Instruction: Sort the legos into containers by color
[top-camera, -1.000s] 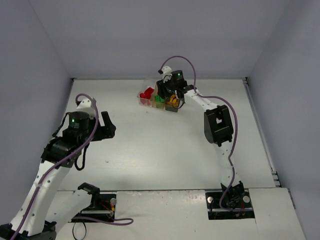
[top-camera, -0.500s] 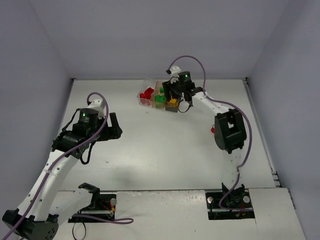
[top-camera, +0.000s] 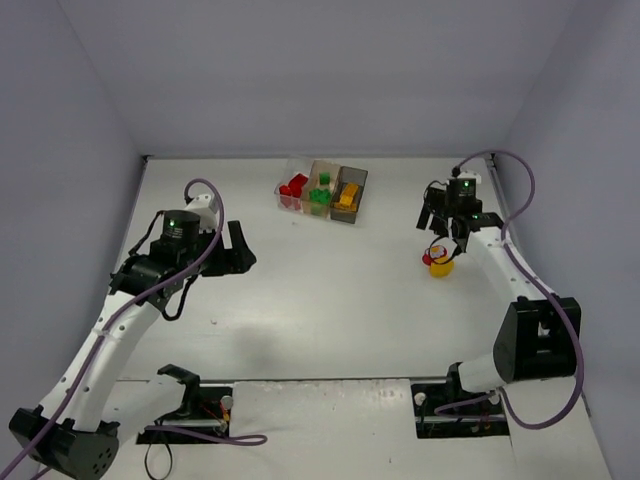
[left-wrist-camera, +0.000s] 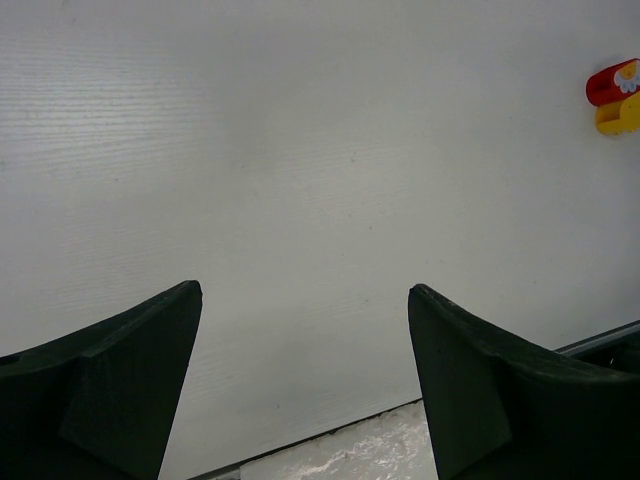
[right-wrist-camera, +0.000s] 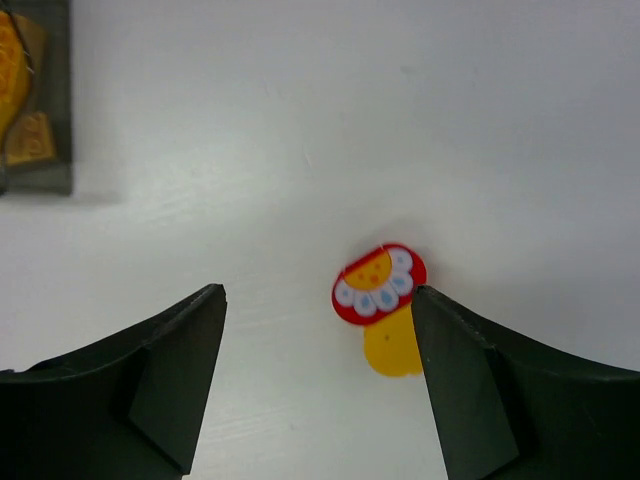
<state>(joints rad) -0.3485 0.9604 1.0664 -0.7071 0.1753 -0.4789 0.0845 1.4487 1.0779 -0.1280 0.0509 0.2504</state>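
Lego stack (right-wrist-camera: 380, 300), a red flower-printed piece joined to a yellow brick, lies alone on the white table (top-camera: 330, 300), well to the right of the three containers (top-camera: 355, 178) holding red, green and yellow bricks. It looks light, rigid and smooth, and is probably best pinched across its flat sides. The right gripper (right-wrist-camera: 318, 295) hovers above it, jaws spread wide and empty. The left gripper (left-wrist-camera: 305, 288), equally wide, hangs over the table's left side.

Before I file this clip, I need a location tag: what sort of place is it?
Probably a robotics lab cell: left arm and right arm bolted to a white table, plain walls boxing it in, containers of sorted legos.
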